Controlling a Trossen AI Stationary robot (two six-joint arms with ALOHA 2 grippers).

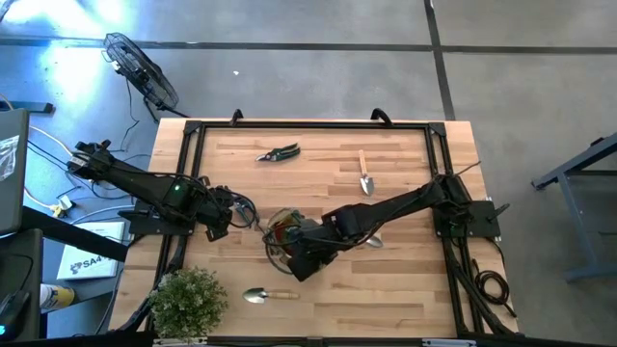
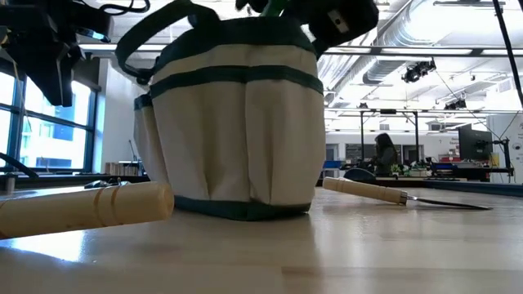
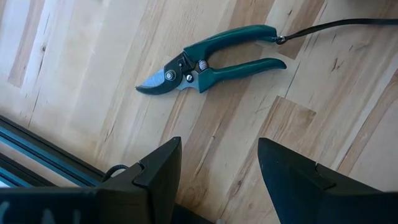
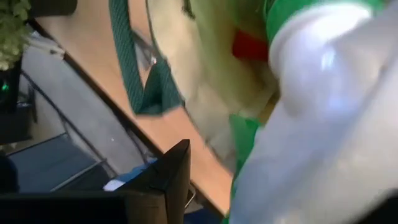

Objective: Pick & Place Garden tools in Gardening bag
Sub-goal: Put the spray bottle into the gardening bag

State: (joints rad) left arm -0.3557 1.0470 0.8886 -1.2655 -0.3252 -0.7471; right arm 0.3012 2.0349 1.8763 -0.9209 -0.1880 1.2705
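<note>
The gardening bag [image 1: 281, 224] stands upright at the table's middle; it fills the low view [image 2: 237, 122]. My right gripper [image 1: 291, 243] is over the bag's mouth [image 2: 327, 12] with a green-and-white piece [image 4: 311, 93] at its fingers. A red cloth [image 4: 249, 46] lies inside the bag. My left gripper [image 1: 247, 218] is open and empty just left of the bag [image 3: 219, 162]. Pruning shears [image 1: 280, 152] and a wooden-handled trowel [image 1: 365, 173] lie flat at the far side. Another trowel [image 1: 268, 295] lies near the front edge. My right gripper holds the green-and-white piece [image 4: 249, 134] over the bag's open top, coming from above and from the table's right. The piece covers one finger and the place of contact, so the part held cannot be told. The other finger [image 4: 171, 174] shows beside it.
A bushy green plant [image 1: 188, 299] stands at the near left corner. A metal blade [image 1: 372, 241] lies under my right arm. The bag's dark loop handle [image 4: 134, 68] hangs over its side. A black frame [image 1: 308, 123] runs round the table's edges.
</note>
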